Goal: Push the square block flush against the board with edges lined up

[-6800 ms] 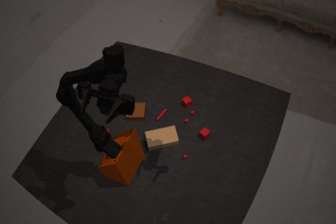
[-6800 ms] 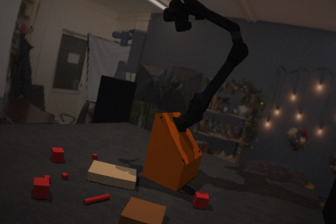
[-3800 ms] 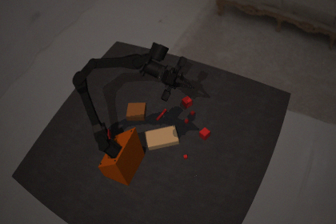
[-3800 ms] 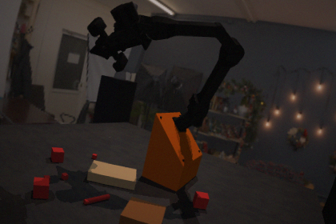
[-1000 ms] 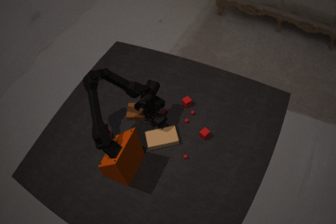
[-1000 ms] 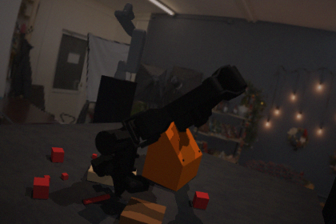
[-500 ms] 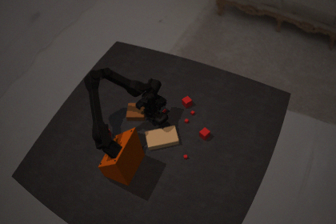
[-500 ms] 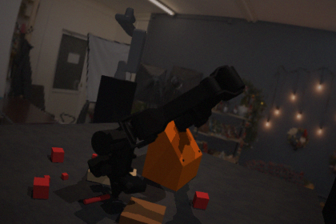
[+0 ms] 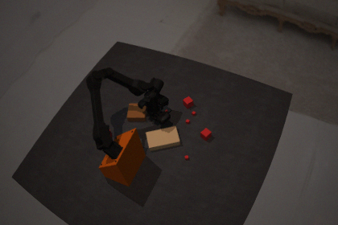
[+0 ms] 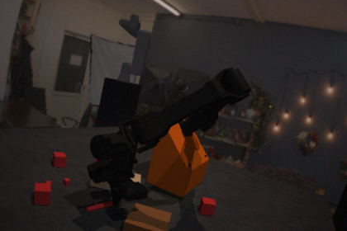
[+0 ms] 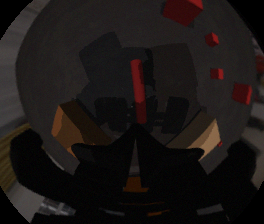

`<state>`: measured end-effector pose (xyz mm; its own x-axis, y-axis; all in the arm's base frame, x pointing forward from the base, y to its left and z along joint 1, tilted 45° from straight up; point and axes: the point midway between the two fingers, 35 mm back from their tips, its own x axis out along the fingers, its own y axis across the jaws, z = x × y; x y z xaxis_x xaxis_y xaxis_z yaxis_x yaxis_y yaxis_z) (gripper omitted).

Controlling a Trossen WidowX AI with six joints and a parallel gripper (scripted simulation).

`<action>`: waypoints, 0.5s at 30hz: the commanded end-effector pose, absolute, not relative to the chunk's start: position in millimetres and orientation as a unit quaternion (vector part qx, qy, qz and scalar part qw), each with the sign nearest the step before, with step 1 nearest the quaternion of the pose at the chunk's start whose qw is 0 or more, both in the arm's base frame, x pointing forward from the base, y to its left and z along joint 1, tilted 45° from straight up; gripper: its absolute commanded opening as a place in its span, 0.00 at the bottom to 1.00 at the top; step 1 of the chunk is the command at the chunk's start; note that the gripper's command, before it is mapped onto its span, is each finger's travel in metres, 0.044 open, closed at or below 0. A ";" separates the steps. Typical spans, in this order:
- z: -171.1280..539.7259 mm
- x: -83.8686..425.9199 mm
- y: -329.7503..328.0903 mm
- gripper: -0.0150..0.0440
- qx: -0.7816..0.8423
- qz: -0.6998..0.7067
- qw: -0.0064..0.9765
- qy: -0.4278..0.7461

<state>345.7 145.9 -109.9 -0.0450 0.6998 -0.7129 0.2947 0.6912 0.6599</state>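
At ten o'clock of pale board (image 9: pixel 162 138) (image 10: pixel 100 183) (image 11: pixel 210 140), apart from it, sat square block (image 9: pixel 137 112) (image 10: pixel 148 218) (image 11: pixel 69 125). Jaws (image 9: pixel 168 124) (image 10: pixel 116 202) hung closed, empty. I judged best: circle behind block, lower, push slowly toward four o'clock, face square, edges matched.

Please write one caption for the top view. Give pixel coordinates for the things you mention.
Black robot arm's closed gripper (image 9: pixel 164 124) between an orange-brown block (image 9: pixel 137 115) and a pale rectangular wooden board (image 9: pixel 162 137).

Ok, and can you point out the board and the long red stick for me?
Board (image 9: pixel 162 137): top view, on its upper face.
Red stick (image 10: pixel 99 206) (image 11: pixel 139 91): exterior and wrist views, on its long side.
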 end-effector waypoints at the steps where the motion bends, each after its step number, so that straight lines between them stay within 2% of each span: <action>1: -111.6 348.1 145.9 0.25 0.354 0.173 0.592 0.703; 15: -113.6 357.3 144.5 0.25 0.354 0.173 0.593 0.703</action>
